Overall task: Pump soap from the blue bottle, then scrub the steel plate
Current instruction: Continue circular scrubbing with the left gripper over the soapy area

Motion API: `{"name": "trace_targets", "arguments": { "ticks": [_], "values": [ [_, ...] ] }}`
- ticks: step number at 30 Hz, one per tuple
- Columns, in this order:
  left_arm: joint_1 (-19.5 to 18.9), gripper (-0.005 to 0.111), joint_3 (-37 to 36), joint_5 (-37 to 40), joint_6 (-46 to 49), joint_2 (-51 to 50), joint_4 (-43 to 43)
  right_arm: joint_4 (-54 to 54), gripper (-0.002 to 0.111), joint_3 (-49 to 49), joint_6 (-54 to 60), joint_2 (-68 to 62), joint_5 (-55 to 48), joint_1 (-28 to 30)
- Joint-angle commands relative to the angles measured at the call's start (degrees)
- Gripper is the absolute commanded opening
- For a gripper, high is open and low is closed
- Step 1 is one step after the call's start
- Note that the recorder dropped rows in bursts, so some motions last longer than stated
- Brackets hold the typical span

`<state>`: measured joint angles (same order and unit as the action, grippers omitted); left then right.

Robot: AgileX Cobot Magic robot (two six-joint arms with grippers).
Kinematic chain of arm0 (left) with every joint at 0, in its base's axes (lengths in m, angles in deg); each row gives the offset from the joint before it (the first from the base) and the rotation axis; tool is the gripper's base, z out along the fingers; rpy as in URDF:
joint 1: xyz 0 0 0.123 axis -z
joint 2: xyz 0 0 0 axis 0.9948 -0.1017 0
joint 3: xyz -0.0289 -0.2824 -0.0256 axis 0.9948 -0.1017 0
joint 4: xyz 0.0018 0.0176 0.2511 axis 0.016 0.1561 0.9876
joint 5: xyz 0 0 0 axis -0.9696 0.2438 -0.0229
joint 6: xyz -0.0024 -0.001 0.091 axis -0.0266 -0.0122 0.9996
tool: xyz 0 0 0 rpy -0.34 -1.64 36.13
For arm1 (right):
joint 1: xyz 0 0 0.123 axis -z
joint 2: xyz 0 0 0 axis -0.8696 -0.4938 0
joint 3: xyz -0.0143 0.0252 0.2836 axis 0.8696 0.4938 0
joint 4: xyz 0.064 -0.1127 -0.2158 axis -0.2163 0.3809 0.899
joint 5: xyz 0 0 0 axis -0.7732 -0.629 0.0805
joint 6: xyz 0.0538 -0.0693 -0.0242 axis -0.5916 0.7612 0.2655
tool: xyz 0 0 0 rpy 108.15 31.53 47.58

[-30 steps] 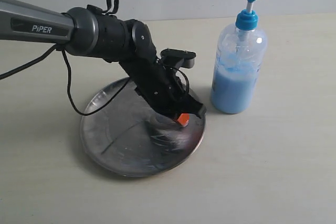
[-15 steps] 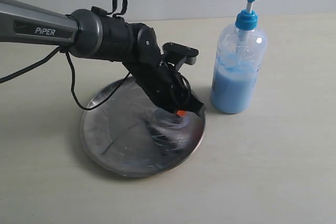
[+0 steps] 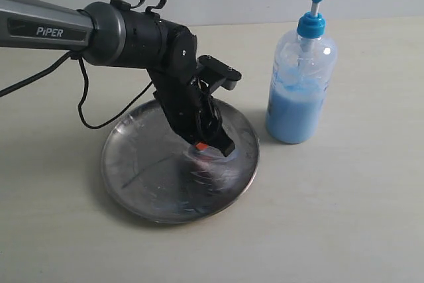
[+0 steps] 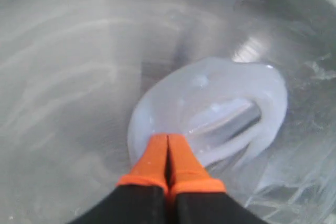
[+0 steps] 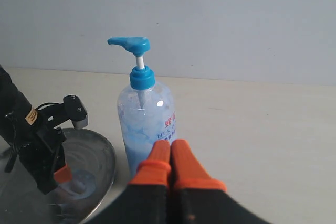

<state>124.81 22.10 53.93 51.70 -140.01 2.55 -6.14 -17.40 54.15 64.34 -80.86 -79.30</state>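
steel plate (image 3: pixel 132 160), seemingly soap-smeared, blue bottle (image 3: pixel 298 97) upright

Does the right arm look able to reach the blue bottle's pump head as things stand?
Probably yes. The right fingers face the blue bottle with nothing between them, and the left fingers are low on the steel plate, clear of the pump head.

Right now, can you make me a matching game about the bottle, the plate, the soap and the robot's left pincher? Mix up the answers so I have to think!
Things:
1. blue bottle
2. steel plate
3. soap
4. left gripper

What fits:
A. shut, orange tips pointing down at the soap
B. pale puddle smeared on the plate
C. stands upright just beside the plate
D. round, shiny grey

Right pairs: 1-C, 2-D, 3-B, 4-A
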Motion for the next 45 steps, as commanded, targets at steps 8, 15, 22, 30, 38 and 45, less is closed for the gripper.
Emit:
{"name": "trace_targets", "arguments": {
  "ticks": [8, 15, 22, 30, 38, 45],
  "values": [
    [-0.1, 0.000, -1.6, 7.3, 4.6, -2.6, -11.1, 0.1, 0.000, 0.3, 0.2, 0.2, 1.0, 0.2],
    [-0.1, 0.000, -1.6, 0.3, 9.4, -2.6, -23.0, 0.1, 0.000, 0.3, 0.2, 0.2, 1.0, 0.2],
    [-0.1, 0.000, -1.6, -7.1, 10.3, -2.6, -24.2, 0.1, 0.000, 0.3, 0.2, 0.2, 1.0, 0.2],
    [-0.2, 0.000, -1.6, -5.6, 3.0, -2.6, -9.2, 0.1, 0.000, 0.3, 0.2, 0.2, 1.0, 0.2],
    [-4.0, 0.000, -1.6, 4.4, 2.1, -2.6, -7.6, 0.1, 0.000, 0.3, 0.2, 0.2, 0.9, 0.2],
    [-4.1, 0.000, -1.6, 9.6, 2.1, -2.6, -7.6, 0.1, 0.000, 0.3, 0.2, 0.2, 0.9, 0.2]
  ]
}}
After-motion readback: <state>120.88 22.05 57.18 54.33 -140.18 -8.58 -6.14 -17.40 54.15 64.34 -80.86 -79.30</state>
